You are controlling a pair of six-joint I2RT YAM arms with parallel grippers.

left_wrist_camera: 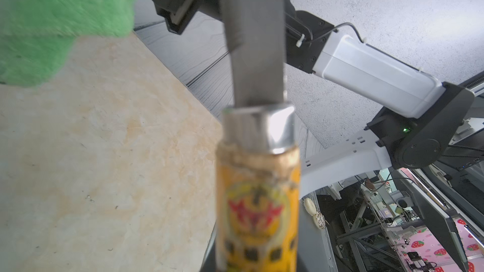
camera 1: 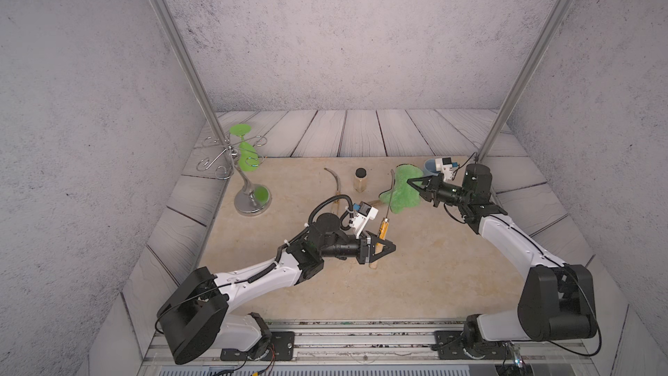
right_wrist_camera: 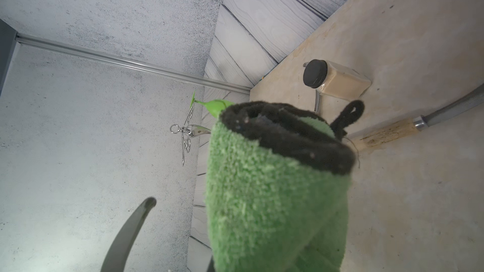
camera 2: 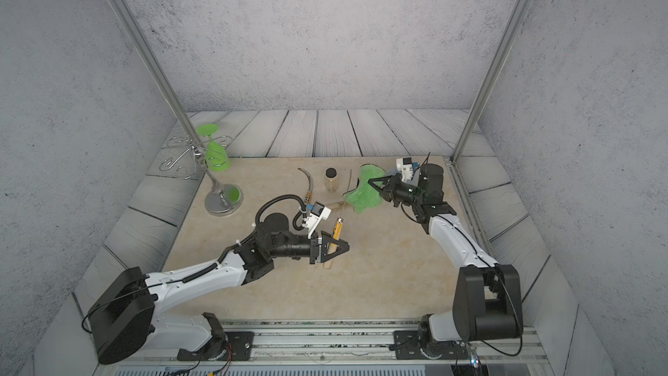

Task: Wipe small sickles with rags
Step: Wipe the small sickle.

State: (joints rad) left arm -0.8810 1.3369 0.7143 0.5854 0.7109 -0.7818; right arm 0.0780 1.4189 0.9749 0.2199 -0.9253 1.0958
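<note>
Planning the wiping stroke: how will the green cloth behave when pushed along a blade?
Likely floppy: the cloth hangs folded from the right gripper. Probably light, since one pinch carries it. Its fluffy pile should drag on the blade, not slip.

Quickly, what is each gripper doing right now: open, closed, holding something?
Left gripper: closed, holding the yellow-labelled sickle by its handle.
Right gripper: closed, holding the green rag.

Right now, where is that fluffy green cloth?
In both top views, the green cloth is held by the right tool, far back on the right, just right of the black-lidded jar.
</note>
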